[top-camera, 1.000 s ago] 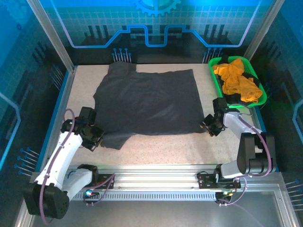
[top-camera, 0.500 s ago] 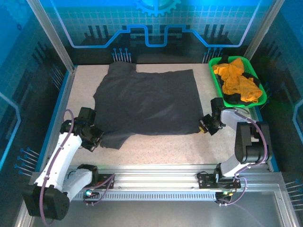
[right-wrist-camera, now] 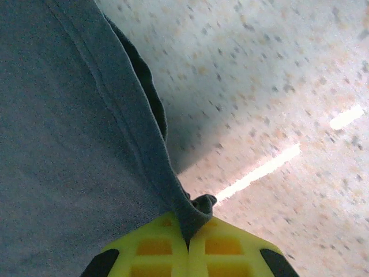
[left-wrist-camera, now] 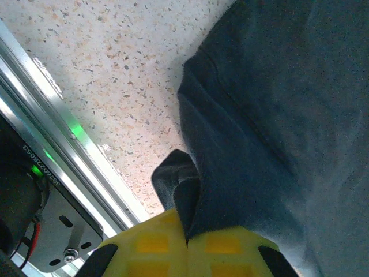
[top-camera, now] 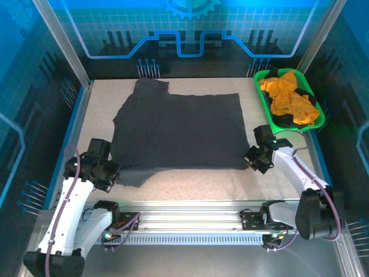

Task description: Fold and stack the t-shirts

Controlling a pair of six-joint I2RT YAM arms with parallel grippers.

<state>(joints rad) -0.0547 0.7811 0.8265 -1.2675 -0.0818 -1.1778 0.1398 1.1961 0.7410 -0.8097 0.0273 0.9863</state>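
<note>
Top external: left hand [top-camera: 114,173] raised and right hand [top-camera: 249,156] low, each clamped on the charcoal t-shirt [top-camera: 179,130] at its near edge

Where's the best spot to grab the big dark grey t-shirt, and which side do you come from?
Probably its two near corners, approached from the near edge of the table. The dark charcoal-grey cloth t-shirt lies flat, so only its edge offers something to pinch; the left gripper and right gripper are each shut on a bunched corner there.
</note>
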